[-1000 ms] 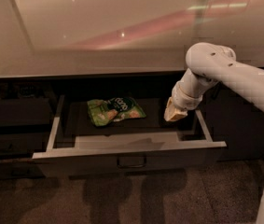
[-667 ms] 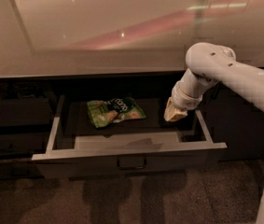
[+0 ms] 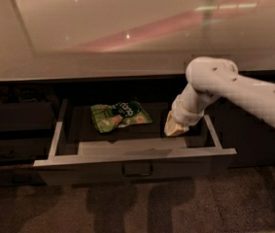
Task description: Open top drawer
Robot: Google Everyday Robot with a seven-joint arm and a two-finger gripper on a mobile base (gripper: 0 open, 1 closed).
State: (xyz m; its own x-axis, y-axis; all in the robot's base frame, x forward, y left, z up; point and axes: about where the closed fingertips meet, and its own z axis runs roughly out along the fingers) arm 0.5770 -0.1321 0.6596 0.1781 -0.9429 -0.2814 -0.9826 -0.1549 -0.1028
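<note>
The top drawer stands pulled out under the counter, with its dark grey front and small central loop handle facing me. Its shallow tray holds a green snack bag at the middle. My white arm reaches in from the right and bends down into the drawer. The gripper hangs at the right end of the tray, right of the bag and apart from it, well behind the handle.
A glossy pale countertop overhangs the drawer. Narrower dark drawers stand to the left and a dark panel to the right. Brownish floor lies in front.
</note>
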